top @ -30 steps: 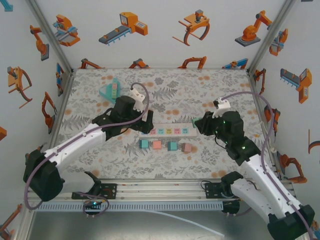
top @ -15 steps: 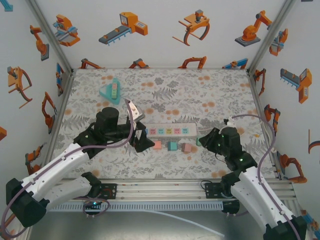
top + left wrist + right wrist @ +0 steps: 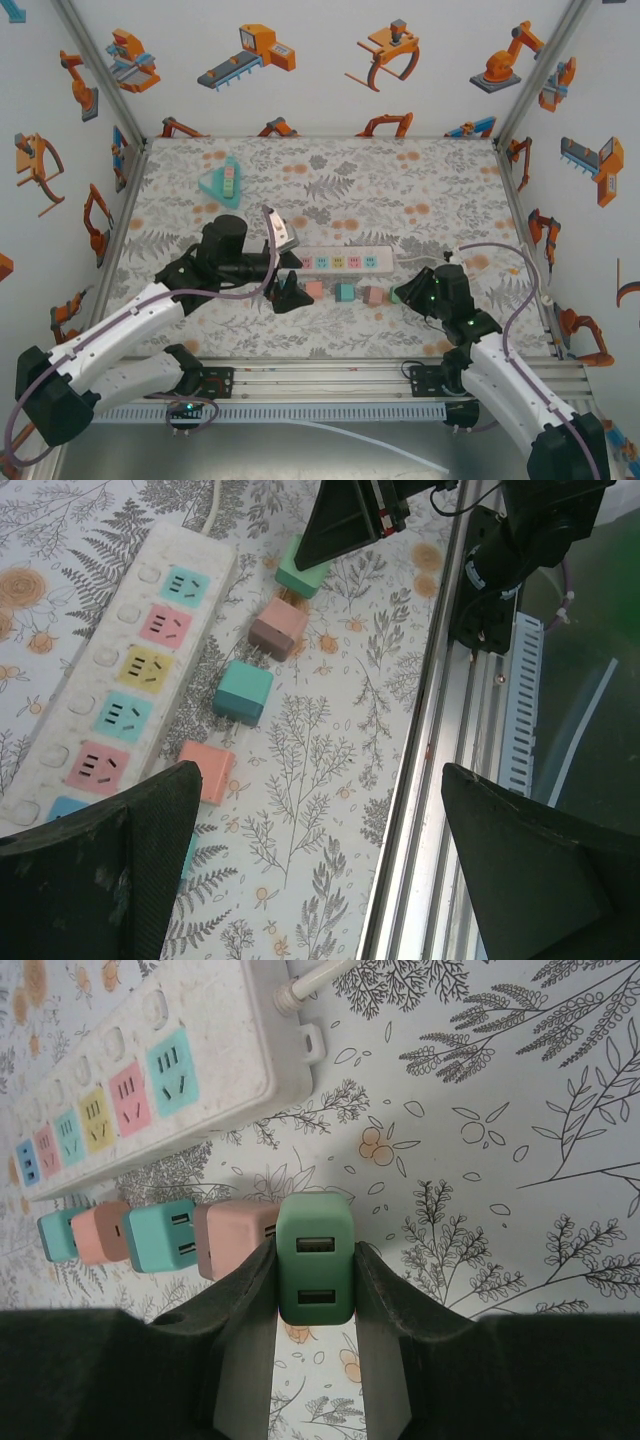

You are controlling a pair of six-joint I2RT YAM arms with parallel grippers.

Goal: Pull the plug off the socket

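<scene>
Heads up: your right jaws are clamped on the green plug [image 3: 315,1270]. It's already clear of the strip [image 3: 150,1090], on the strip's near side by its cable end. It's right up against the brown-pink plug [image 3: 240,1238], last in the row of loose ones along the strip's near side. All six sockets on the strip look empty to me, so I'd say the pulling is done and the risk is in the let-go.

Things I'd watch:

- One finger looks wedged in next to that brown-pink plug. Spread the jaws there and you'll probably shove it, maybe knocking the teal plug [image 3: 160,1235] beyond it too.
- I can't tell if the green plug is actually resting on the desk [image 3: 520,1090]. If it's hanging a bit above, it'll drop and likely topple.
- Your left jaws are wide apart and holding nothing, on the strip's near side toward the end away from the cable, over the pink plug [image 3: 205,773]. Any dip or sideways swing from there could scatter the row or nudge the strip.
</scene>
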